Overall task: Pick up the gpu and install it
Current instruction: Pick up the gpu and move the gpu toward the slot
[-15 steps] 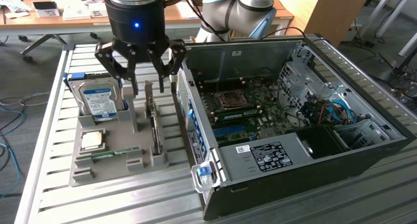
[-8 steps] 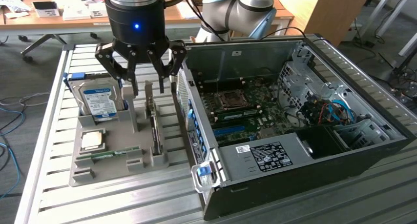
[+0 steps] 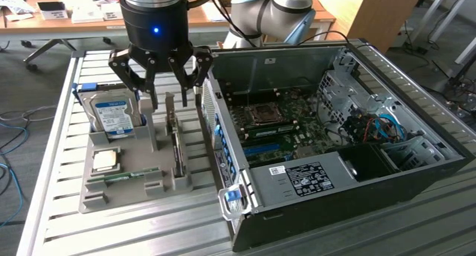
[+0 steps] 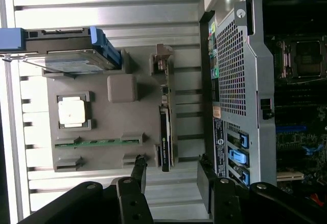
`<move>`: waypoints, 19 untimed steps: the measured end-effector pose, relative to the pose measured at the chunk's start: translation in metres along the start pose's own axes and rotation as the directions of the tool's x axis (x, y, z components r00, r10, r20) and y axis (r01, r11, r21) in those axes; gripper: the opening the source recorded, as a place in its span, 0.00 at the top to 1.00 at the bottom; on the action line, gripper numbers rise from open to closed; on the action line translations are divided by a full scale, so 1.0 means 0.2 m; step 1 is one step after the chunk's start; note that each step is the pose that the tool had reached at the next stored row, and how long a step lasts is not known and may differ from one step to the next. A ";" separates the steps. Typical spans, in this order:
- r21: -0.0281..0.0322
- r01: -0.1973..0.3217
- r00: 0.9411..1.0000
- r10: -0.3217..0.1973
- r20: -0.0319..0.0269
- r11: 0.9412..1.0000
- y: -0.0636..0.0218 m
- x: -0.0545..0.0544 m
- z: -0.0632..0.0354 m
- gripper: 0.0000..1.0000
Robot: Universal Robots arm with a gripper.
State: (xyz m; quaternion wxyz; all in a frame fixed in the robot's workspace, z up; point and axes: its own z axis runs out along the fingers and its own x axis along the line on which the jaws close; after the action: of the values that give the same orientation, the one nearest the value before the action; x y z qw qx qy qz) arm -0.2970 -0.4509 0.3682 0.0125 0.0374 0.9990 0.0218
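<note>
Pick-up is in hand: the claw point(image 3: 168, 93) hangs wide and empty above the gpu point(image 3: 177, 141), which stands on edge in the grey tray point(image 3: 100, 196) on the bench point(image 3: 149, 233) beside the open case point(image 3: 372, 200), so grasping calls for straddling the thin card squarely.

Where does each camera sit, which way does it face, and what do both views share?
Exterior view: off the arm, raised, looking down on the open computer case and grey tray; the arm and open gripper show.
Wrist view: on the wrist, looking down past the fingers at the gpu standing on edge in the tray.
Shared: gripper, tray, gpu, computer case.
</note>
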 end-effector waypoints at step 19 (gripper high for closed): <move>0.000 0.000 1.000 0.000 0.000 1.000 -0.001 0.00 0.028 0.47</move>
State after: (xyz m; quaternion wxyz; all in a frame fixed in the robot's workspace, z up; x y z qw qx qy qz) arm -0.2970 -0.4509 0.3625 0.0125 0.0374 0.9990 0.0218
